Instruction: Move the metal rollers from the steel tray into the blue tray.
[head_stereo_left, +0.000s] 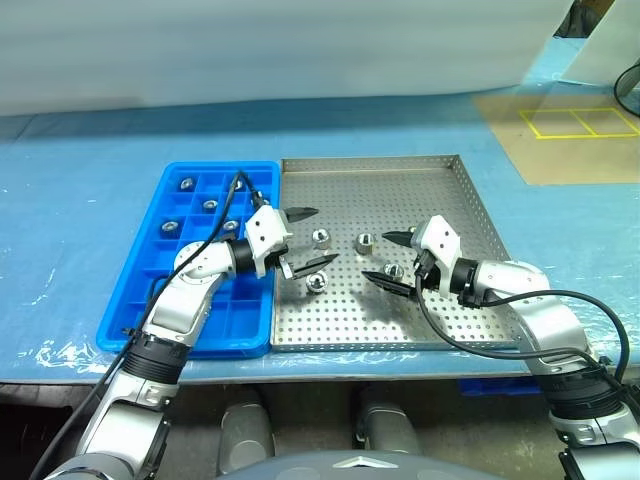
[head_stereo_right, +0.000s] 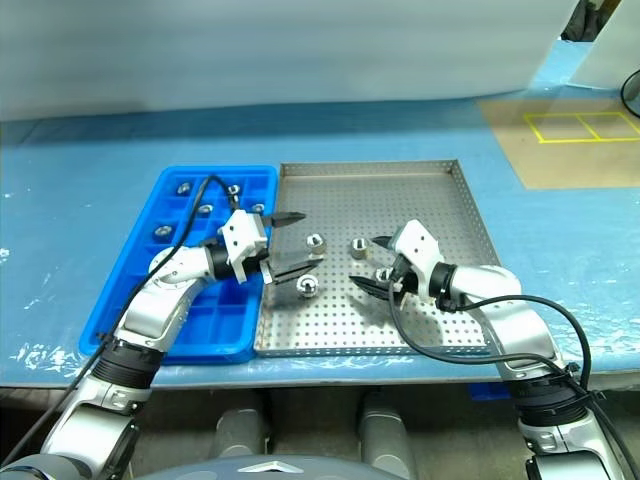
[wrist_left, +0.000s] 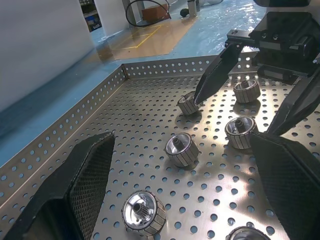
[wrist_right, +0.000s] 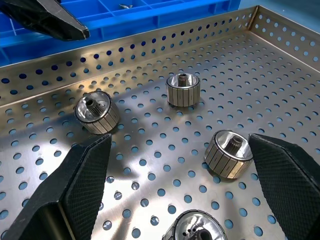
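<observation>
working over the steel tray (head_stereo_left: 460, 195) with both pincers released and holding nothing, we have the left pincer (head_stereo_left: 308, 238) near the tray's left edge and the right pincer (head_stereo_left: 392, 258) toward its middle. the metal rollers (head_stereo_left: 365, 240) not yet moved lie loose on the perforated floor in the tray's middle, between the two pincers, while a few already sit in compartments at the far end of the blue tray (head_stereo_left: 140, 300), which lies against the steel tray's left rim on the worktop (head_stereo_left: 80, 180). to do this pick well, we judge each pincer should settle on one roller only, straddle it squarely across its ribbed side, come down until the fingers nearly meet the floor, then close gently so the roller doesn't roll or squirt away.
</observation>
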